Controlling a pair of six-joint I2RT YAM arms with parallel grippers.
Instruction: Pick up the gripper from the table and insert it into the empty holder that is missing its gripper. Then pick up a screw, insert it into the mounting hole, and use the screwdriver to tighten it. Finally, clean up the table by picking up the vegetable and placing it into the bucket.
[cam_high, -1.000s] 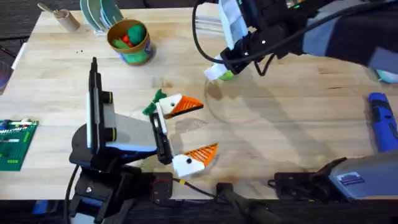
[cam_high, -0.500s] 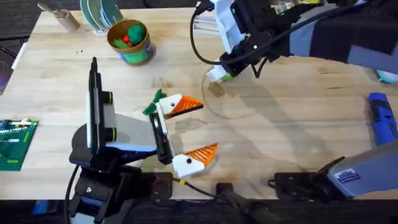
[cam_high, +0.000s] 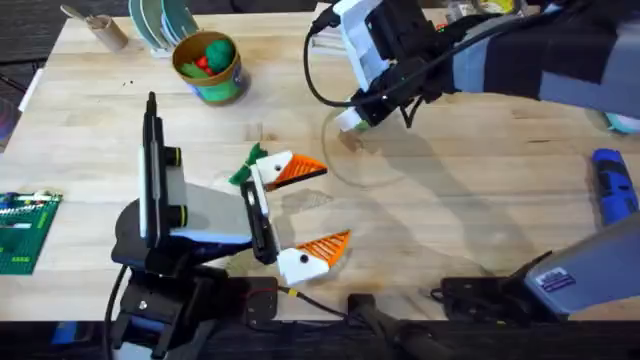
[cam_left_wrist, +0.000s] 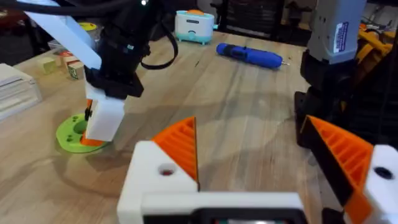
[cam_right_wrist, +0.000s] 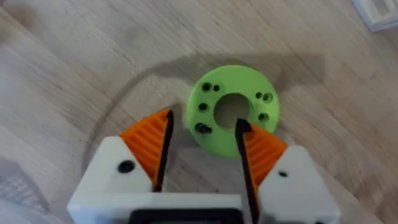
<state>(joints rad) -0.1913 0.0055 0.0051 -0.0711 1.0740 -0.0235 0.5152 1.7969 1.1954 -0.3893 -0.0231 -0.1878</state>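
While the right gripper (cam_right_wrist: 205, 124) hangs with its orange-padded fingers spread apart just over a flat bright green plastic disc (cam_right_wrist: 233, 81) with a hole in its middle, well to the right of the small round green-blue bucket (cam_high: 215, 92) with the gold rim, I'd worry it is lined up on the wrong thing. The slim green leafy toy vegetable (cam_high: 245, 166) lies on the near side of the bucket, some way toward the arms' bases, and closing here would most likely lift the disc instead. The vegetable is also tucked right against one white finger mount of the left gripper (cam_high: 335, 203), which rests wide open and empty, both of its mounts wearing orange ribbed tips; a reach in there could knock that finger or push the leaf under it. I reckon a thin soft leaf lying flat may also slip out of ribbed pads that pinch too high. The bucket already holds a round green toy and a red one, so a careless drop might bounce off them. The chunky blue screwdriver (cam_high: 612, 195) lies far right of the bucket, near the table's edge. The light wooden butcher-block table (cam_high: 450, 200) shows a faint ring mark around the disc. Pale plates stand just behind the bucket, and a green board lies far to its left.
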